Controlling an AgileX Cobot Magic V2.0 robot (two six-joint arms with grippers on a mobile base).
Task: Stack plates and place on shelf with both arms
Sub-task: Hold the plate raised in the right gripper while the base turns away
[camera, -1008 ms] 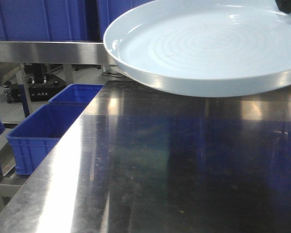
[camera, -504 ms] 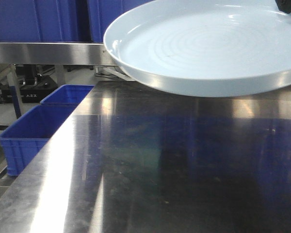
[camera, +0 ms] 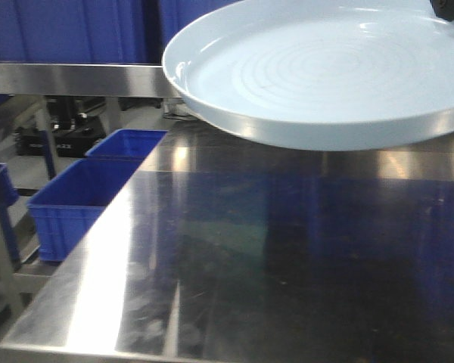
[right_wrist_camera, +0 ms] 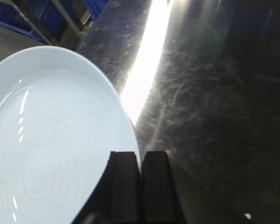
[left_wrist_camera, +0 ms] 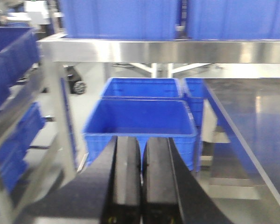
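Transport step: the right pincer (right_wrist_camera: 141,157) is clamped on the rim of the plate (camera: 325,76), which hangs level above the bench (camera: 287,249) near the shelf (camera: 68,79) rail, while the left pincer (left_wrist_camera: 142,142) is closed on nothing, so the next move probably requires turning and carrying the plate away from this bench at the same height

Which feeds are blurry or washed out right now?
Front view: plate fairly clear, broad glare band along the left edge of the tabletop. Left wrist view: soft all over, crates and shelf rail blurred. Right wrist view: one blown-out glare streak on the tabletop beside the plate, the rest dark.
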